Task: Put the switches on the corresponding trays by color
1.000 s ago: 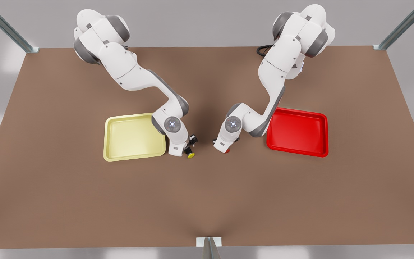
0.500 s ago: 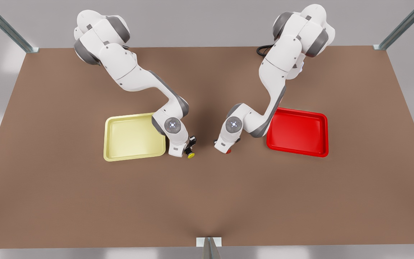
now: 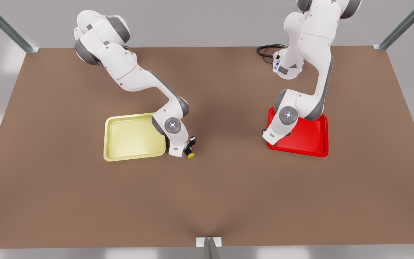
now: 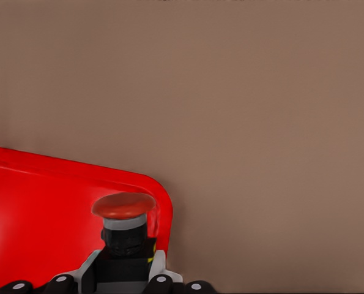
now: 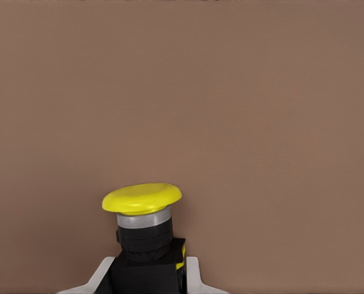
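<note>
Red-capped switch (image 4: 123, 211) clamped in left gripper (image 4: 125, 278) jaws over red tray (image 3: 309, 142) corner, seemingly clear of its floor: lower inboard of rim before release; yellow switch (image 5: 142, 208) gripped by right gripper (image 3: 186, 150) beside yellow tray (image 3: 113, 155).

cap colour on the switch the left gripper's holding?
Red. The red-capped switch shows best in the left wrist view.

Brown table (image 3: 207, 201), metal corner struts (image 3: 5, 27), black cable (image 3: 266, 49) at its far edge.
</note>
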Motion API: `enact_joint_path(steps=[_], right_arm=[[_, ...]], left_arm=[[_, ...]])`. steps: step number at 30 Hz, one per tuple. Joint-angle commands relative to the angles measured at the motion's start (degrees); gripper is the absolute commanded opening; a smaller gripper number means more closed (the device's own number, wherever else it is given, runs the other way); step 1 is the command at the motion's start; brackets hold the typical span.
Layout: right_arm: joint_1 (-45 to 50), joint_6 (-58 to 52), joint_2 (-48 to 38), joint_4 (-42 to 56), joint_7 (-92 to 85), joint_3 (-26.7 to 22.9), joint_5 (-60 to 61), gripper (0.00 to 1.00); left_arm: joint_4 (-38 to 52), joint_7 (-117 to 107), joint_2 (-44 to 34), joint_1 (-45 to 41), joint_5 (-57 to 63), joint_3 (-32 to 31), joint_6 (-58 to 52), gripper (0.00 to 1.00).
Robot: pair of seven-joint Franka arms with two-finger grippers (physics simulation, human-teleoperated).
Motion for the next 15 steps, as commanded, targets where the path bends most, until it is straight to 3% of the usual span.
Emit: enact_joint_path(steps=[1, 5, 8, 9, 13, 15], right_arm=[[0.0, 0.0, 0.1, 0.0, 0.1, 0.0, -0.1, 0.51], [-0.1, -0.3, -0.5, 0.0, -0.1, 0.0, -0.1, 0.51], [-0.1, -3.5, -4.6, -0.2, 0.0, 0.2, -0.1, 0.51], [-0.1, -5.5, -5.9, -0.3, -0.4, 0.2, -0.1, 0.51], [-3.3, -9.9, -14.0, -6.5, -3.0, -0.1, -0.1, 0.51], [-7.1, -10.8, -21.4, -14.2, -7.3, -0.4, -0.1, 0.51]], left_arm=[[-0.2, 1.6, -0.2, -0.1, -1.9, 0.9, -0.3, 0.52], [-3.3, 12.0, -1.9, -0.2, -1.9, 9.6, -3.9, 0.52], [-3.2, 12.1, -0.4, 0.0, -1.9, 9.9, -5.5, 0.58], [-3.2, 12.1, 0.2, 0.0, -1.9, 9.9, -5.5, 1.00], [-3.1, 12.0, 0.3, 0.0, -2.1, 9.9, -5.6, 1.00], [-2.9, 12.1, 0.2, 0.0, -2.1, 9.9, -6.8, 1.00]])
